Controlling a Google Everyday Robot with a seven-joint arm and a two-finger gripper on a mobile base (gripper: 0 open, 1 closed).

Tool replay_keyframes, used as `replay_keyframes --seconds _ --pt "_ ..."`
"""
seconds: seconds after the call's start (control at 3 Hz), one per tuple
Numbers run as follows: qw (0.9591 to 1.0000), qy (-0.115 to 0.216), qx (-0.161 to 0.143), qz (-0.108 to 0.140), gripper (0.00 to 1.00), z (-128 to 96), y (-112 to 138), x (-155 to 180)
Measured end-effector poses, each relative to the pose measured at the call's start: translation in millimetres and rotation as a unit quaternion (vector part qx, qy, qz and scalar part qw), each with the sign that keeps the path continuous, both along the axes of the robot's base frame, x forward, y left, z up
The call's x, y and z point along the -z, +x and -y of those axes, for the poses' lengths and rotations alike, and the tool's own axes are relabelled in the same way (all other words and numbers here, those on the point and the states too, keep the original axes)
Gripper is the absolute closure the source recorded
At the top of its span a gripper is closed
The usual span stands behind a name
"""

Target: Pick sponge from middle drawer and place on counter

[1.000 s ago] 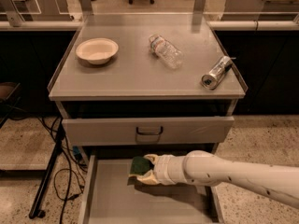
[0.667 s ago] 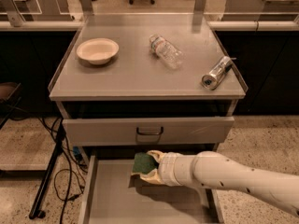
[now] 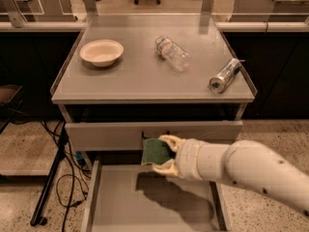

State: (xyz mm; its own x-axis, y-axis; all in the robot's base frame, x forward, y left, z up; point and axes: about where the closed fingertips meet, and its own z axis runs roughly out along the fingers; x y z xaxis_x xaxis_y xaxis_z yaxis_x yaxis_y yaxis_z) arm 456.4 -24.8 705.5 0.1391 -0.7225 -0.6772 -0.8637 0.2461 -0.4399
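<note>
Gripper (image 3: 160, 153) is pinching the sponge (image 3: 154, 151) between its two pale fingers, one over the top edge and one under the bottom edge, closed only as far as the sponge allows (green scrub face is showing toward the camera). The sponge is hanging in the air above the floor of the middle drawer (image 3: 145, 204), just in front of the upper drawer front (image 3: 111, 135), with its shadow falling on the floor below, so it is clear of the drawer. Gripping by the edges is probably keeping the soft pad from folding. The arm is reaching in from the lower right, forearm running up and leftward, wrist pointing left at the cabinet. The drawer is standing pulled out, giving room to work. The counter (image 3: 140, 79) is carrying a bowl (image 3: 101, 52), a bottle (image 3: 172, 53) and a can (image 3: 224, 75); the front middle looks like the likely drop spot (judging only).
</note>
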Motion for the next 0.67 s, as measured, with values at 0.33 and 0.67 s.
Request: replay_keyframes --seconds 0.33,0.67 --pt "0.9998 0.0 -0.018 0.008 1.0 17.7 -19.4 -46.1" --pt "0.9998 0.0 -0.018 0.008 1.0 17.7 -19.4 -46.1"
